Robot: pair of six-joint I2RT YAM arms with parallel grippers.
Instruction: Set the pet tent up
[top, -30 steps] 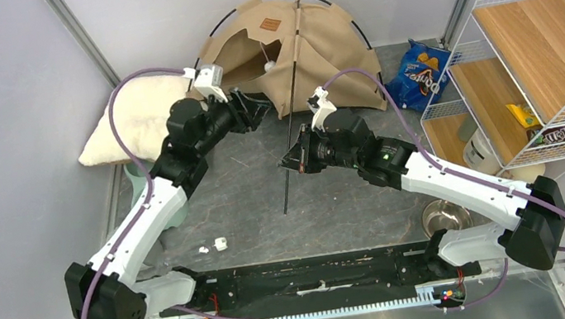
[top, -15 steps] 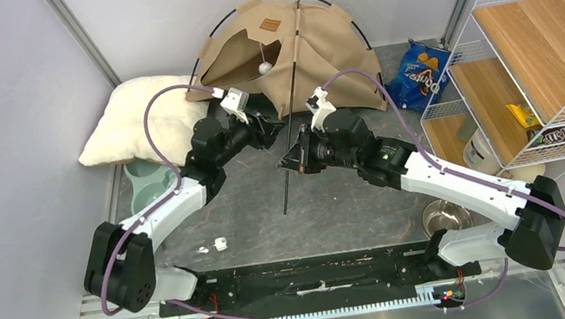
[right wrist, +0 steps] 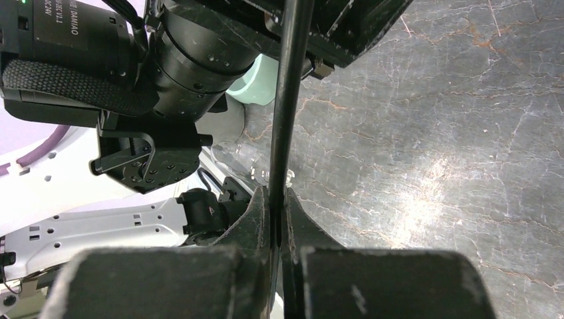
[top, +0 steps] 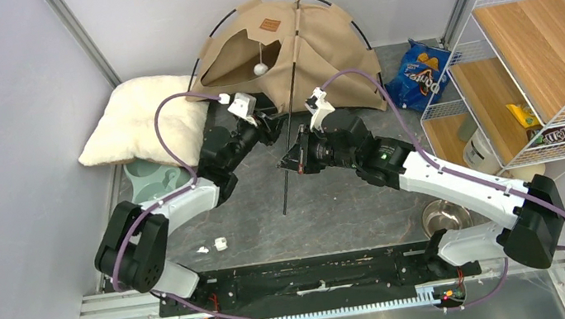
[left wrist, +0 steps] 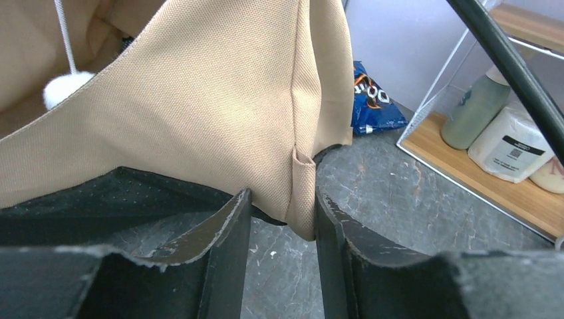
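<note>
Top external shows the pet tent (top: pixel 326 45) standing at the middle of the table's (top: pixel 352 200) far edge. The left gripper (left wrist: pixel 282 195) is spread apart, with the tent's lower fabric corner between its fingers. The right gripper (right wrist: pixel 276 194) is clenched on a black pole (right wrist: pixel 292 66) that leans up to the tent's top.

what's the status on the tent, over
Left gripper open, jaws straddling front corner of pet tent. Right gripper shut on black pole. White pillow beside tent, not blocking.
</note>
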